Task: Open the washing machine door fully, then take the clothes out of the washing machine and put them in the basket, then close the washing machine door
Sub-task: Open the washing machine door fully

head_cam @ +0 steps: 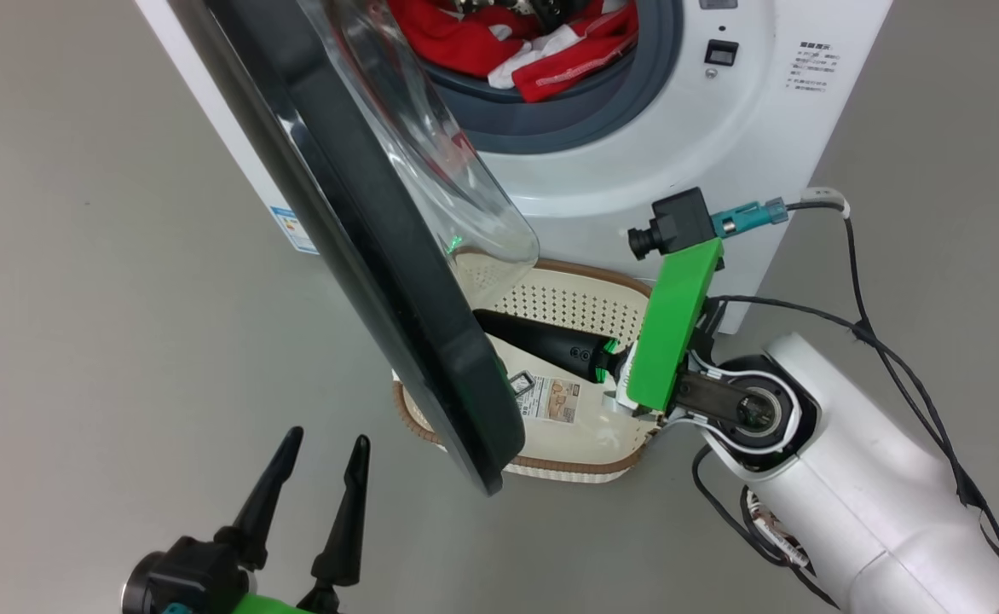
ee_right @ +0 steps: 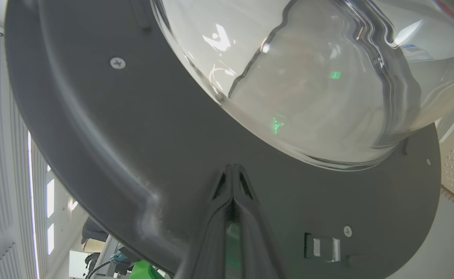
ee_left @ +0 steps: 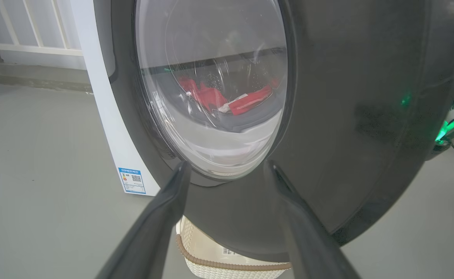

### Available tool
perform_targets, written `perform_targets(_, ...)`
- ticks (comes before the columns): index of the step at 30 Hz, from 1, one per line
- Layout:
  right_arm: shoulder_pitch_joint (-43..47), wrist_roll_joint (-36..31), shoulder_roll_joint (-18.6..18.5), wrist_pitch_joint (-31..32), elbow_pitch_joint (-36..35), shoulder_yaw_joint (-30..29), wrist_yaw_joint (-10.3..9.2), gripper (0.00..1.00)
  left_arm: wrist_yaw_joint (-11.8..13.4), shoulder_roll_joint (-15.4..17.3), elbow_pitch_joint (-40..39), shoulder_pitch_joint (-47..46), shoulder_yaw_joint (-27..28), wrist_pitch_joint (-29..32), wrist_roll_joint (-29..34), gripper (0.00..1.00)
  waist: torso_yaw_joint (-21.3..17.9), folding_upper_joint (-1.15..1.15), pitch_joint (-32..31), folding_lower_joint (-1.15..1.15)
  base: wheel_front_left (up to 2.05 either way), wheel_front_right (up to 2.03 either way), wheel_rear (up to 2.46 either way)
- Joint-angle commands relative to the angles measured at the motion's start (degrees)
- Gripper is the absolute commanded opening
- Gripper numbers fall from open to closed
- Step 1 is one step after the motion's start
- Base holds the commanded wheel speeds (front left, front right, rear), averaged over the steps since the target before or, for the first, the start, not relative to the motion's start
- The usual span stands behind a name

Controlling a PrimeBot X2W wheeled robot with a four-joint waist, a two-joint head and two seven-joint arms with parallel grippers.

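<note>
Reader: Where does the washing machine door [head_cam: 363,256] stand?

Describer: Swung partway out from the white washing machine [head_cam: 721,153]. Its black rim is edge-on in the head view, and the clear glass bowl bulges toward the drum opening.

Reader: And the clothes [head_cam: 482,43]?

Describer: Red and white, lying inside the drum at its grey rubber ring. The cream basket [head_cam: 585,271] sits on the grey floor [head_cam: 82,298] just in front of the machine, partly under the door.

Reader: The hands?

Describer: The right hand [ee_right: 233,170] is clenched, fingers pressed together with nothing between them. It reaches over the basket, tips at the door's inner face below the glass. The left hand [head_cam: 329,437] is released, fingers spread, on the door's outer side and apart from it.
</note>
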Motion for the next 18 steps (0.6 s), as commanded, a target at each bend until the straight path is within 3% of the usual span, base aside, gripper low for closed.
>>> perform_targets(1, 1.51, -0.94, 1.33, -0.98, -1.74, -0.28, 0.45, 0.12, -0.31, 0.75, -1.58, -0.42, 2.21, -0.69, 0.36, 1.0, -0.33, 0.0, -0.03, 0.0, 0.0, 0.0, 0.0)
perform_targets(2, 1.74, -1.21, 1.23, -1.53, -1.73, -0.45, 0.45, 0.31, -0.31, 0.75, -1.56, -0.48, 2.25, -0.69, 0.38, 1.0, -0.47, 0.0, -0.03, 0.0, 0.0, 0.0, 0.0)
perform_targets(6, 2.71, -1.71, 0.78, -2.82, -1.8, -0.79, 0.45, 0.49, -0.31, 0.75, -1.48, -0.7, 2.51, -0.69, 0.44, 1.0, -0.96, 0.0, -0.01, 0.0, 0.0, 0.0, 0.0)
perform_targets(7, 3.09, -1.92, 0.57, -3.28, -1.82, -0.86, 0.45, 1.0, -0.31, 0.75, -1.48, -0.74, 2.62, -0.69, 0.48, 1.0, -1.14, 0.0, -0.01, 0.0, 0.0, 0.0, 0.0)
perform_targets(18, 8.26, -2.46, -1.8, -8.24, -2.43, -2.08, 0.45, 1.0, -0.31, 0.75, -1.39, -0.86, 3.87, -0.69, 0.69, 1.0, -3.43, 0.0, 0.02, 0.0, 0.0, 0.0, 0.0)
